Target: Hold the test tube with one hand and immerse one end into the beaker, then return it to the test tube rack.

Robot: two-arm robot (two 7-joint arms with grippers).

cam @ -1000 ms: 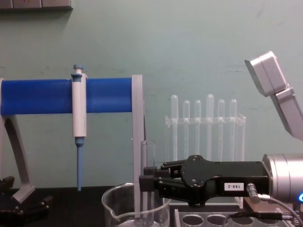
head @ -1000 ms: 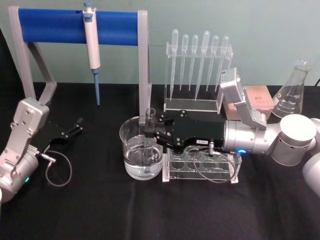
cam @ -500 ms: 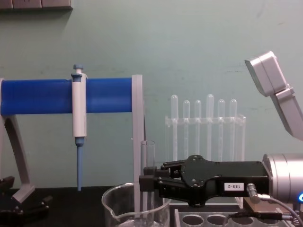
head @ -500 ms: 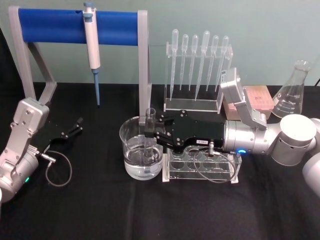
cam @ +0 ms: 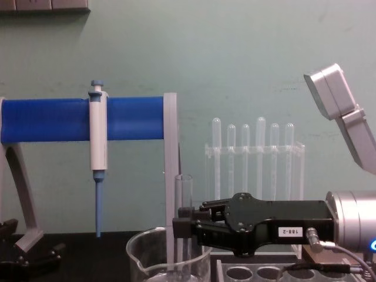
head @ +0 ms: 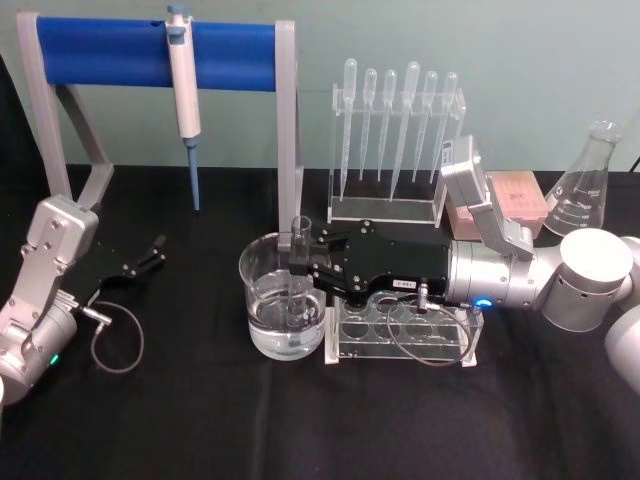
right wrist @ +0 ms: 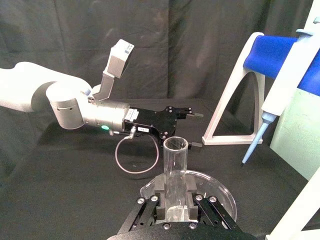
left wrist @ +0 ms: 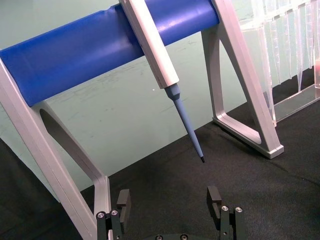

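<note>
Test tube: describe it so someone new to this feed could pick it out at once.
Find the blue-barred stand at the back; in front of its right leg sits the wide glass beaker. The test tube stands upright in it, clamped by the right gripper. Unlike the thin bulb-topped pipettes racked behind, it is a plain open-rimmed glass tube.

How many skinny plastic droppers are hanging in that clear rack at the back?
6. The thin frosted plastic droppers hang side by side in the clear rack at the back of the black table, behind the right gripper holding the clear glass test tube. None looks hidden.
</note>
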